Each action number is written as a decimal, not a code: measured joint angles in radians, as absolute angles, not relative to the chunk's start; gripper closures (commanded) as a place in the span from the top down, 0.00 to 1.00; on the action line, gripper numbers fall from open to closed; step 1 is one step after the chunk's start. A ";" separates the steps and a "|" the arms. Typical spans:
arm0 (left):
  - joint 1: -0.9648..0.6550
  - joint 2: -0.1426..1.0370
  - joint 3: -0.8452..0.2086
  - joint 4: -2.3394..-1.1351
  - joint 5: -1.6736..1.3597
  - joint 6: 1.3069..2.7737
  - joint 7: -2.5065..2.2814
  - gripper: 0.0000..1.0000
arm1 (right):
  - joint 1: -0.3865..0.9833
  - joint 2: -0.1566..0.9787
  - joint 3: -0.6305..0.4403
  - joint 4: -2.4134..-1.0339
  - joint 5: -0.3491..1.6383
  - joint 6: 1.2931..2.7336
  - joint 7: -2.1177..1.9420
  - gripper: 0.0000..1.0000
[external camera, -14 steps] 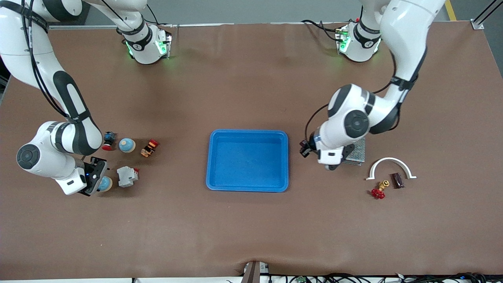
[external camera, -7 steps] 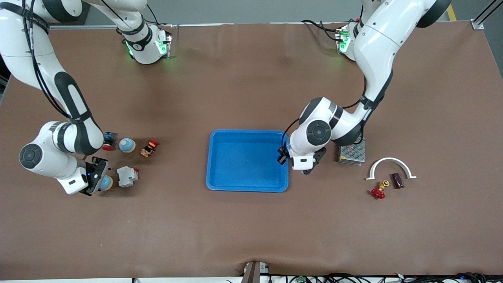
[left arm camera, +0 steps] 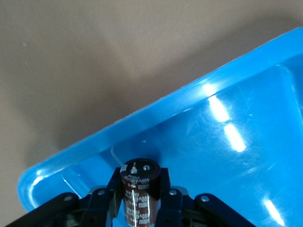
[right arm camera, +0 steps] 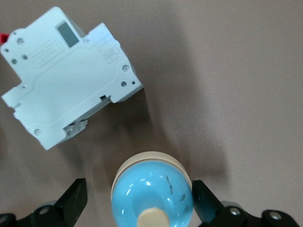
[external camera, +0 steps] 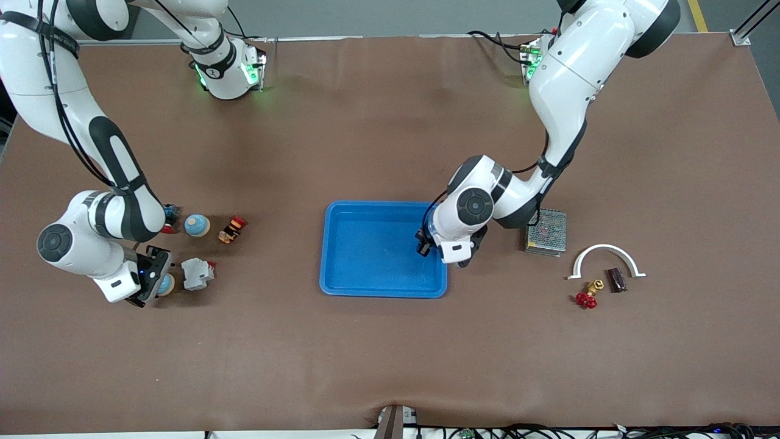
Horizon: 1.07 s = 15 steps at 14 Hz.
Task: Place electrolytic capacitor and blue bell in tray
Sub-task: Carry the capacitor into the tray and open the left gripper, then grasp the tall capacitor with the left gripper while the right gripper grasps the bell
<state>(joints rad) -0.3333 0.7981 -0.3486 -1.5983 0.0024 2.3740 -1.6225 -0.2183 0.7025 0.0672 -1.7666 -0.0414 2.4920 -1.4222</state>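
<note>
Tray (left arm camera: 199, 118) under left gripper (left arm camera: 140, 189) is showing glossy blue plastic; capacitor (left arm camera: 138, 187) sleeve shiny; table (external camera: 365, 353) matt brown.

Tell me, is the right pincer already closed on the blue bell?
No, the right pincer is open, its fingers apart from the blue bell standing between them on the table.

Held capacitor (left arm camera: 139, 189) over blue tray (external camera: 341, 286)

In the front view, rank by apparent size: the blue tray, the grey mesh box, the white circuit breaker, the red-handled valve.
1. blue tray
2. grey mesh box
3. white circuit breaker
4. red-handled valve

Breaker and valve look close in extent; that order is unsure.
</note>
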 measured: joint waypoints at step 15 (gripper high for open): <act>-0.290 0.642 -0.194 -1.523 0.082 2.261 -1.590 1.00 | -0.219 0.714 0.068 -1.746 -0.035 2.494 -1.422 1.00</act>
<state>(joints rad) -0.2900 0.6422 -0.1939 -1.5230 0.0825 2.2611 -1.5897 -0.2192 0.7141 0.0683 -1.7456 -0.0348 2.4940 -1.4219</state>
